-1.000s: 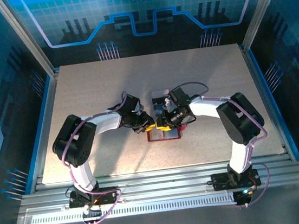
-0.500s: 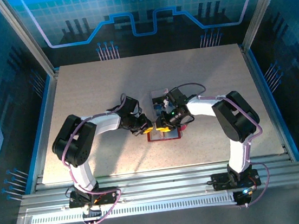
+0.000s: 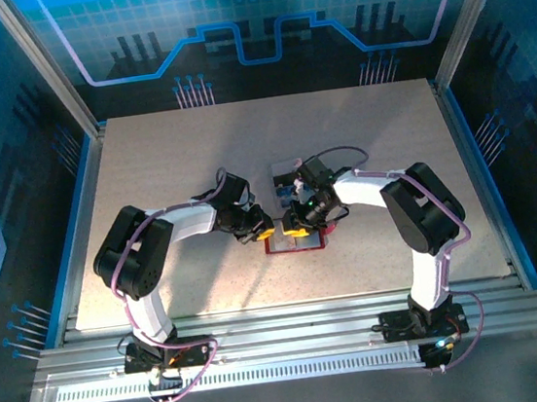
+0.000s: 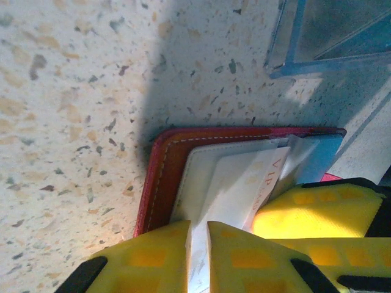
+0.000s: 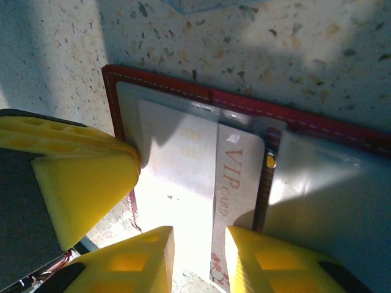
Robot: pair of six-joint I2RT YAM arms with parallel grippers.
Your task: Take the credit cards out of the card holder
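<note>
Flat red bifold card holder lies open on the speckled tabletop, a pale plastic VIP card (reddish lettering) across its grey inner pocket, one end between the parted yellow fingers of the right gripper.

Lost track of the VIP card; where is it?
Right wrist view: the VIP card lies inside the open card holder, beside its centre fold, just past the right claw.

Glossy credit card; stitched, perhaps leather card holder.
</note>
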